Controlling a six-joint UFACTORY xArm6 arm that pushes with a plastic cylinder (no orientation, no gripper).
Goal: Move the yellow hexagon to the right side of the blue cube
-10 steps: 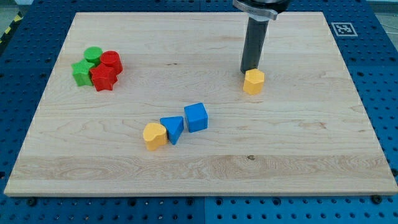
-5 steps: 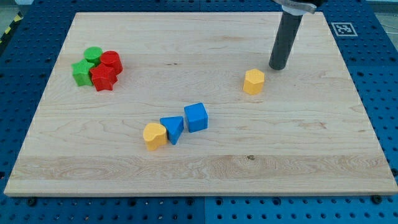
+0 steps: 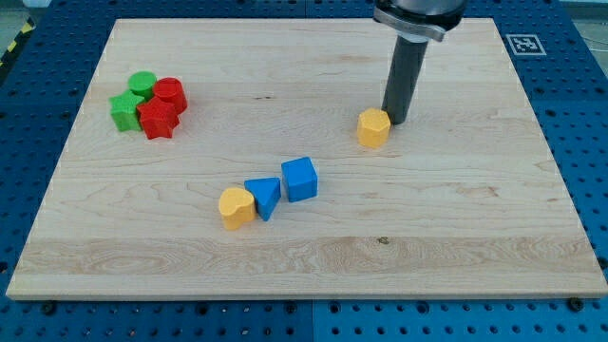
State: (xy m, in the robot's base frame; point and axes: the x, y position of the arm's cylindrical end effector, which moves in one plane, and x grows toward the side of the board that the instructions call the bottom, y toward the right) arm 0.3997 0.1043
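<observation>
The yellow hexagon (image 3: 374, 127) lies on the wooden board, right of centre and above the blue cube. My tip (image 3: 394, 121) touches its upper right side. The blue cube (image 3: 299, 179) sits lower, near the board's middle, well to the lower left of the hexagon. A blue triangular block (image 3: 263, 197) touches the cube's left side.
A second yellow block (image 3: 236, 206) lies left of the blue triangle. A cluster of a green cylinder (image 3: 142, 84), a green star (image 3: 123, 111), a red cylinder (image 3: 170, 94) and a red star (image 3: 157, 119) sits at the upper left. A marker tag (image 3: 523, 44) is at the board's top right corner.
My tip swung out to the right, then came back against the hexagon's upper right side. The hexagon has slid a little to the left.
</observation>
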